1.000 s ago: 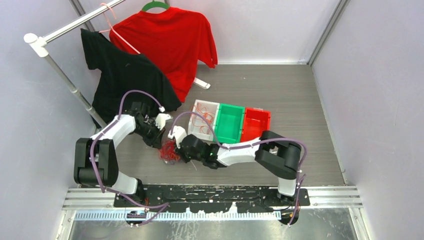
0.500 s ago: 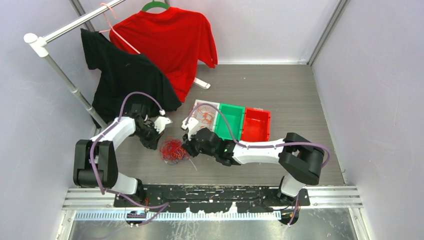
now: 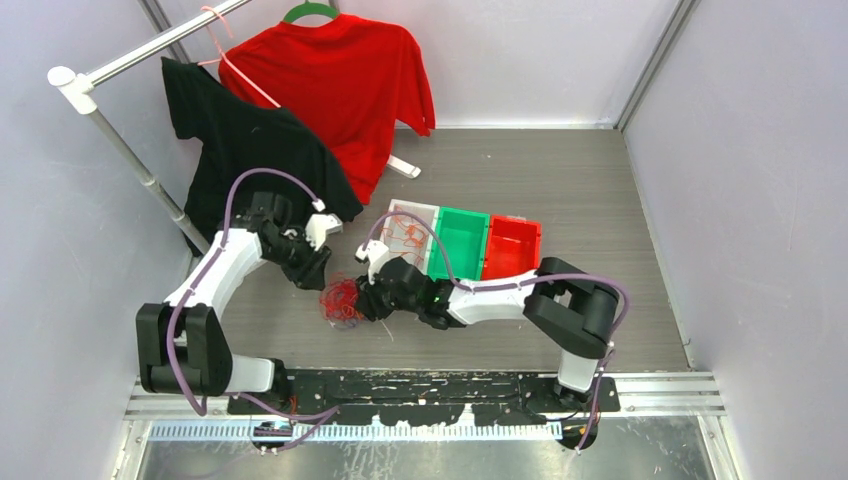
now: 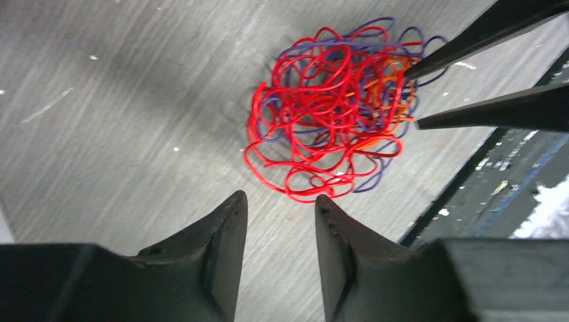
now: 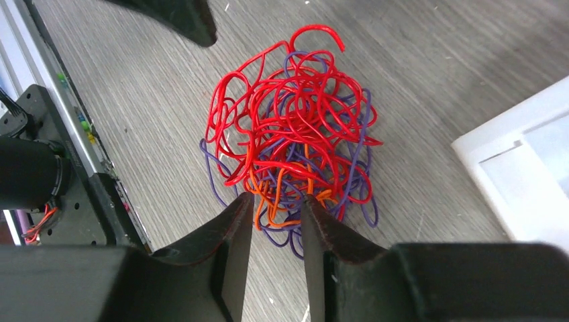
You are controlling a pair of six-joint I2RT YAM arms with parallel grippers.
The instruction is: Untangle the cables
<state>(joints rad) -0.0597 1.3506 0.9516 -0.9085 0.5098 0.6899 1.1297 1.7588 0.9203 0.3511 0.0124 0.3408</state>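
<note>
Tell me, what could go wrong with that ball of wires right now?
The right gripper stands open at the edge of the tangle, where orange strands weave through red and purple loops; closing there may pinch several colours and drag the whole ball. The left gripper is open and short of it, so nothing would anchor the clump against a pull.

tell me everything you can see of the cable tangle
The cable tangle is a loose roundish clump of thin glossy loops: mostly red, purple strands spilling out around it, a little orange at one edge. It lies on the grey table, apart from the white bin. The right gripper, open, sits at the orange edge; the left gripper hovers open, clear of it.
</note>
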